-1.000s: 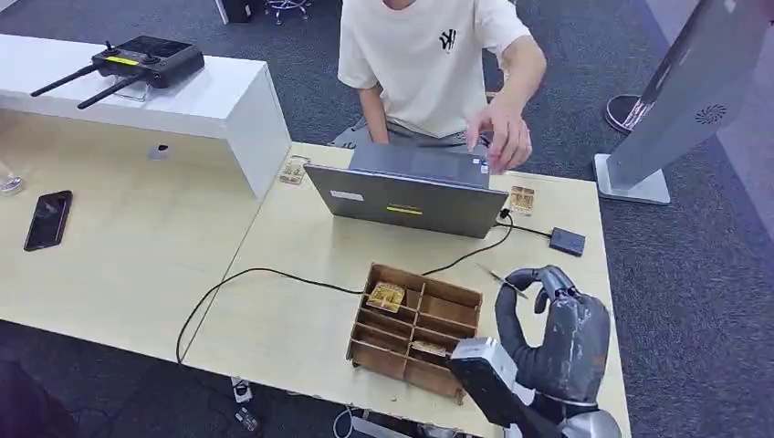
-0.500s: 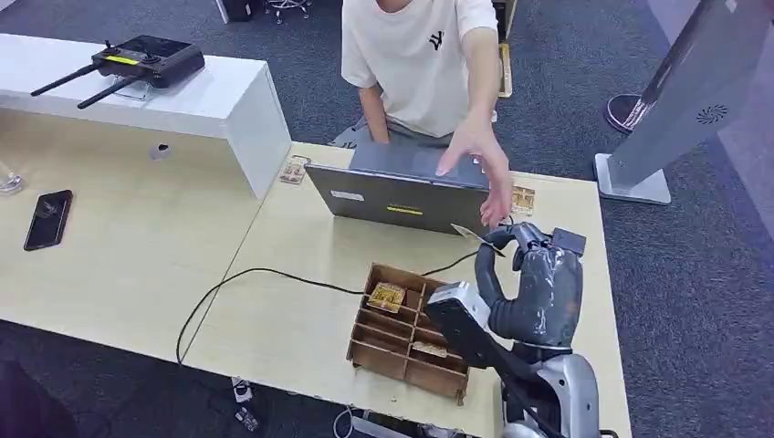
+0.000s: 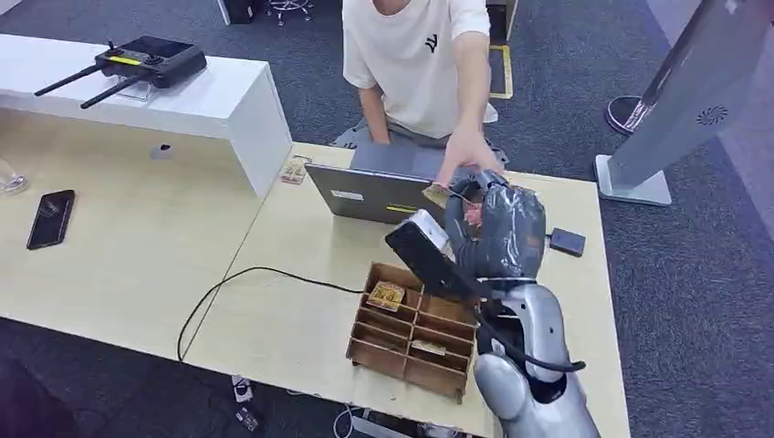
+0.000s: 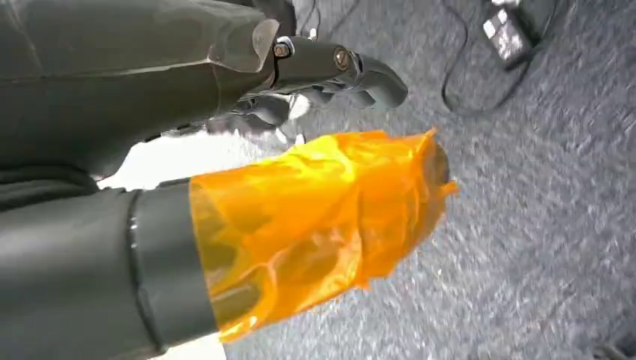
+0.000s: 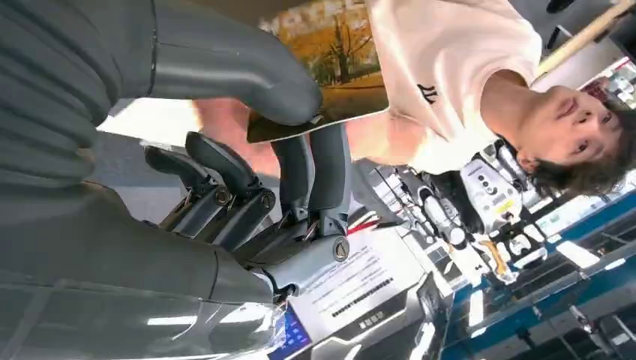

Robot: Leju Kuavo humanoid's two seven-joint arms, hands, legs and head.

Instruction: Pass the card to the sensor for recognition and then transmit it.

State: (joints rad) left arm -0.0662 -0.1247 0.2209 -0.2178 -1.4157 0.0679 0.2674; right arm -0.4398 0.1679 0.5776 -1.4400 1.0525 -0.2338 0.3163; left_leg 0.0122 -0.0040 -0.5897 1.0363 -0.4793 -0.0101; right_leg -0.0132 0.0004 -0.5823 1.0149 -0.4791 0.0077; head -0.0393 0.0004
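My right hand [image 3: 497, 228] is raised above the table in front of the laptop [image 3: 383, 192]. It pinches a yellow picture card [image 3: 436, 194] between thumb and fingers; the right wrist view shows the card [image 5: 330, 67] under the thick thumb. A person's hand [image 3: 470, 155] reaches down to the card's far edge; whether it grips the card I cannot tell. The small black sensor [image 3: 567, 242] lies on the table to the right, wired to the laptop. My left hand [image 4: 322, 71] hangs over grey carpet, holding nothing, its thumb wrapped in orange tape [image 4: 322, 225].
A wooden divided box [image 3: 402, 356] with cards in it stands near the table's front edge, below my right arm. A black cable [image 3: 237, 278] crosses the table. A phone [image 3: 50, 219] lies far left, a controller [image 3: 146, 59] sits on the white shelf, and a grey stand [image 3: 685, 100] rises at right.
My right hand rose from near the table's front edge and moved away from me toward the person, carrying the card. The person's hand came down from above the laptop to meet it.
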